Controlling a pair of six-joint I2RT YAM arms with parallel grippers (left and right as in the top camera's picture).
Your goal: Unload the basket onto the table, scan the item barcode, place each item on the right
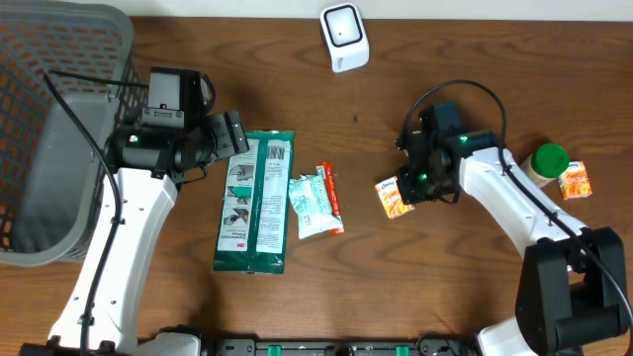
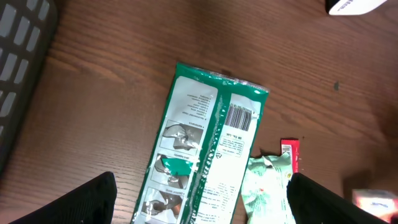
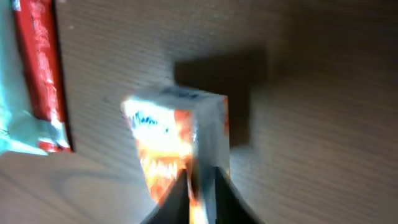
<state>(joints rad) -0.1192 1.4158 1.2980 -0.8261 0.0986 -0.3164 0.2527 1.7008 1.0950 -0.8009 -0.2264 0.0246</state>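
Two arms reach over a brown wooden table [image 1: 297, 79]. The right gripper [image 3: 202, 182], right of centre in the overhead view, is just opening over a small orange box [image 3: 165, 140]. Its two dark fingers [image 3: 225, 198] are close together over the box's lower corner, with nothing pinched between them. The right wrist view is blurred, so the print on the box cannot be read, and the box seems to be tilted on one edge rather than lying flat. The box sits near the middle of the table, well below and to the right of the white scanner [image 1: 343, 37], which stands at the top centre of the frame.

The left gripper [image 1: 235, 133] is released, its jaws spread wide and holding nothing, just above the top edge of a long green packet [image 1: 255, 203]. The left wrist view shows a barcode [image 2: 241, 116] on the upper right of that packet. A small pale green packet [image 1: 311, 206] lies just to its right, with a red stick [image 1: 329, 196] touching it. A grey basket [image 1: 59, 129] fills the upper left. At the far right stand a green-capped bottle [image 1: 547, 160] and a second orange box [image 1: 575, 181], side by side.
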